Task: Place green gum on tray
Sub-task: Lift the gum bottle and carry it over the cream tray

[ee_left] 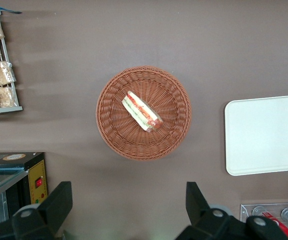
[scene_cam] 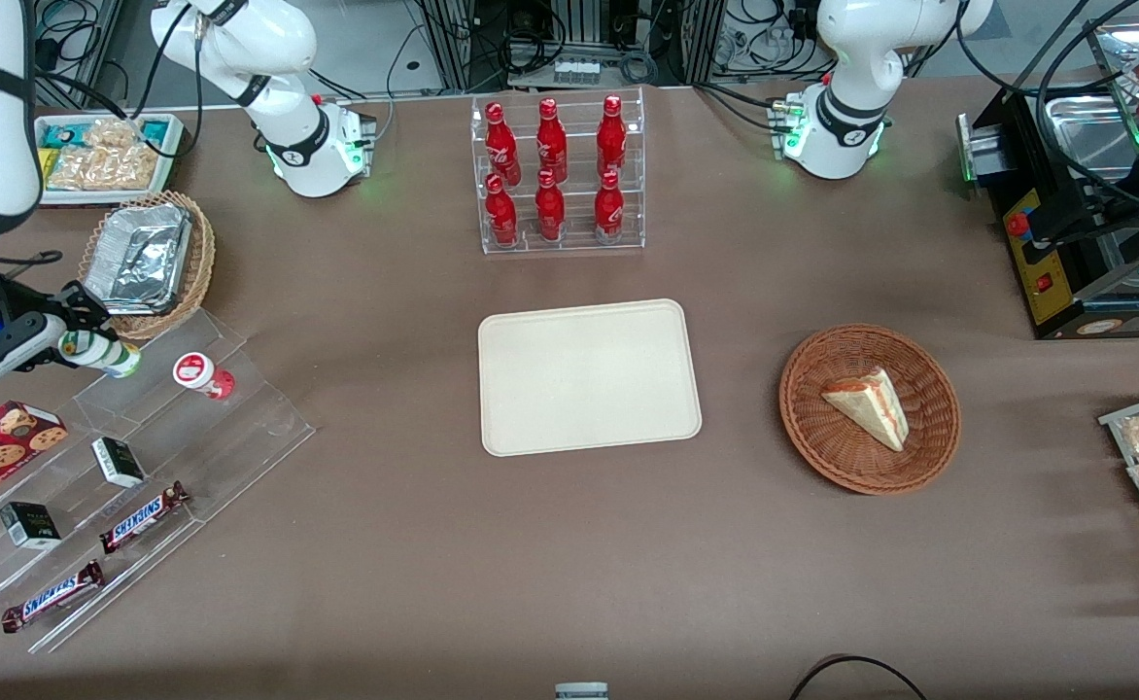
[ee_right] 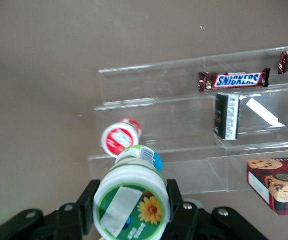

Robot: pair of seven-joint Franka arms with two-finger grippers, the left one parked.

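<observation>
The green gum [scene_cam: 101, 352] is a small bottle with a green-and-white label, held upright in my right gripper [scene_cam: 79, 342] above the upper step of the clear acrylic stand [scene_cam: 142, 457], at the working arm's end of the table. In the right wrist view the gum's white lid with green rim and orange flower [ee_right: 131, 197] sits between the two black fingers [ee_right: 87, 200], which press on its sides. The cream-beige tray [scene_cam: 589, 376] lies flat at the table's middle, well apart from the gripper.
A red-and-white bottle [scene_cam: 202, 373] lies on the stand beside the gum. Chocolate bars [scene_cam: 144, 516], small dark boxes [scene_cam: 117, 461] and a cookie box [scene_cam: 1, 442] rest on the steps. A foil-lined basket [scene_cam: 147, 261], a cola rack [scene_cam: 558, 175] and a sandwich basket [scene_cam: 869, 408] stand around.
</observation>
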